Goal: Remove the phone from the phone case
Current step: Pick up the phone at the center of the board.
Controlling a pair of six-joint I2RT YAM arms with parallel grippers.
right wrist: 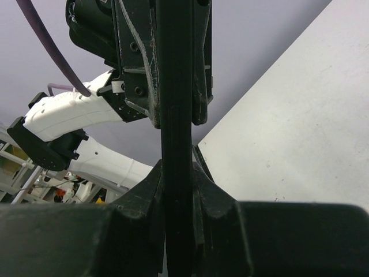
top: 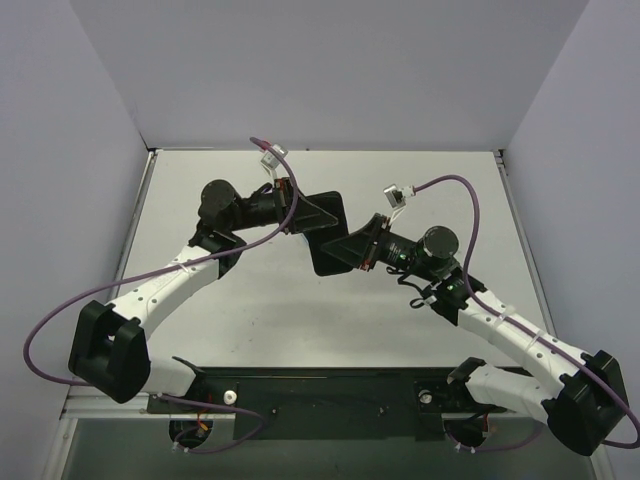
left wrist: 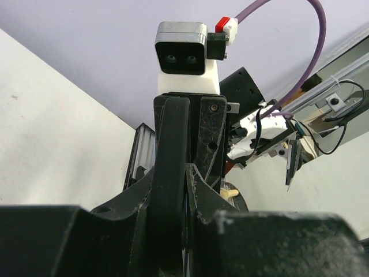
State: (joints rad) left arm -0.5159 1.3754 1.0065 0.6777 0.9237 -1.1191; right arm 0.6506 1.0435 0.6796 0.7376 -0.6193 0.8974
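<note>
The phone case (top: 330,222) is a black flat slab, held in the air above the middle of the white table (top: 250,320), between the two arms. It does not touch the table. Everything on it is black, so the phone itself cannot be told apart from the case, and it is not visible if one has slid out of the other.

The left gripper (top: 316,220) reaches the slab from about 9 o'clock in the top view. In the left wrist view, the case (left wrist: 170,173) is seen edge-on as a thick rounded strip. It runs up between the fingers (left wrist: 124,222), which lie against it on both sides, so this claw is closed on the case.

The right gripper (top: 342,250) comes from about 4 o'clock. In its own wrist view, the slab (right wrist: 176,86) is a thin dark band standing upright. The right claw (right wrist: 176,173) clamps it tightly at the bottom, and the opposite claw grips the same band at 12 o'clock.

In the left wrist view, a silver camera (left wrist: 181,49) sits at 12 o'clock above the slab, on the other wrist. A purple cable (top: 470,200) loops from each wrist back to the arm. A pale wall (top: 330,70) stands behind the table at 12 o'clock.
</note>
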